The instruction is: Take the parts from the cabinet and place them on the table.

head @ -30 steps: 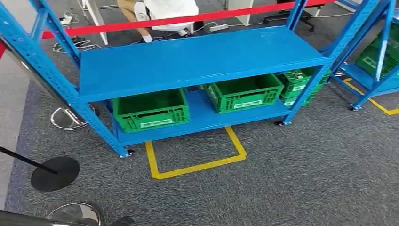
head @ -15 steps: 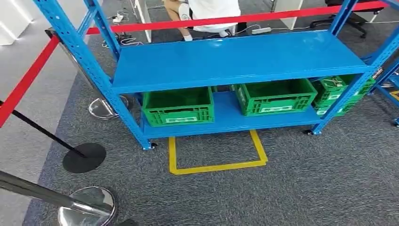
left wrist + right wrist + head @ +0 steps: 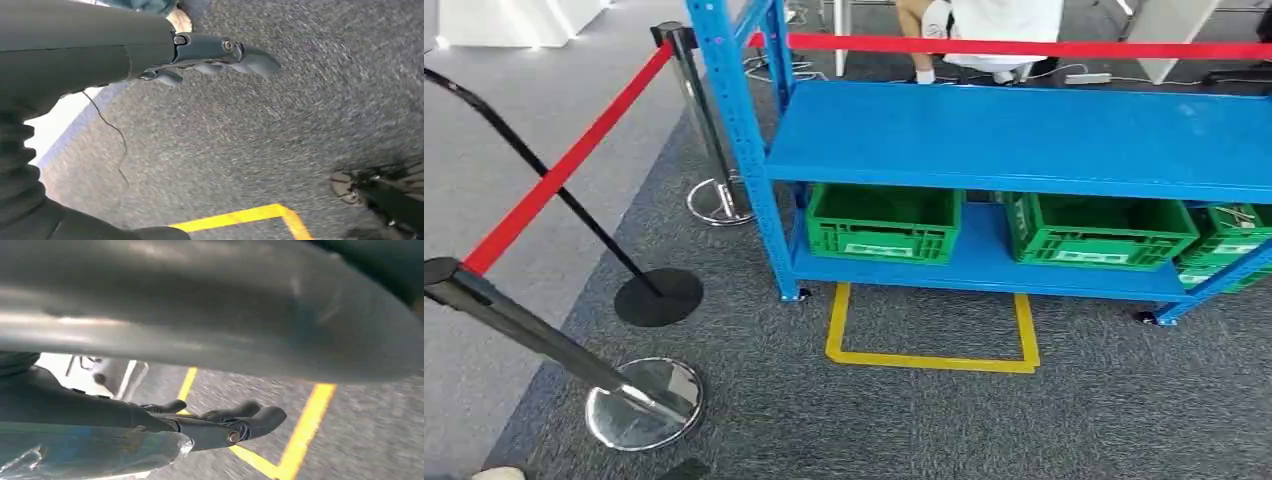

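Blue cabinet point(image 3: 1024, 140) fills the upper right of the head frame, two green crates on its lower shelf: one left of centre point(image 3: 884, 222), one right of it point(image 3: 1101, 230), and a third point(image 3: 1234, 235) in a stack on the floor beyond the cabinet, cut by the right edge with what look like parts inside, too small to tell. Yellow floor marking point(image 3: 929, 355) sits on grey carpet just in front of the cabinet, red barrier rope point(image 3: 564, 170) and chrome posts point(image 3: 639, 400) at left, a seated person point(image 3: 994, 30) at top behind the cabinet. Left hand point(image 3: 215, 57) hangs over carpet, fingers spread, holding nothing; right hand point(image 3: 220, 422) hangs over a yellow line, and I cannot tell whether it grips the clear plastic point(image 3: 90, 455) seen beside it.
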